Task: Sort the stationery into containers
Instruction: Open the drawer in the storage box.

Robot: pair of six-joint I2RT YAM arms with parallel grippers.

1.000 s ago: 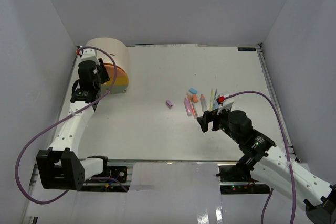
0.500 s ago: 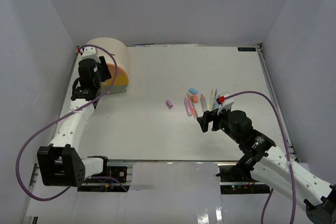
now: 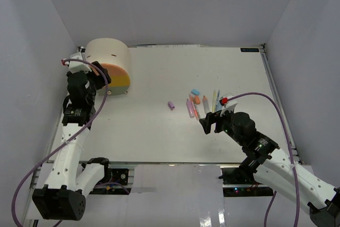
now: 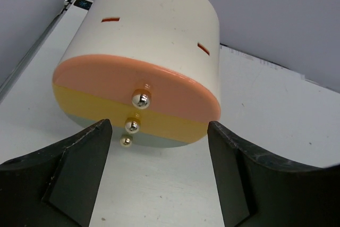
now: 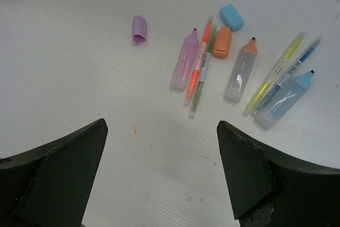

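- 3 fat markers: purple marker (image 5: 183, 62), orange-tip marker (image 5: 240, 73), blue marker (image 5: 284, 101).
- 4 thin pens: orange pen (image 5: 191, 86), green pen (image 5: 196, 99), yellow pen (image 5: 273, 75), blue pen (image 5: 291, 73).
- 3 short blocks: purple block (image 5: 139, 28), orange block (image 5: 222, 42), blue block (image 5: 231, 16).
- Stationery total: 10 pcs.
- 1 beige cabinet (image 4: 154, 30).
- 3 drawers, stacked: peach drawer (image 4: 95, 75), yellow drawer (image 4: 90, 104), grey-green drawer (image 4: 170, 141).
- 3 round knobs (image 4: 141, 98), 1 per drawer.
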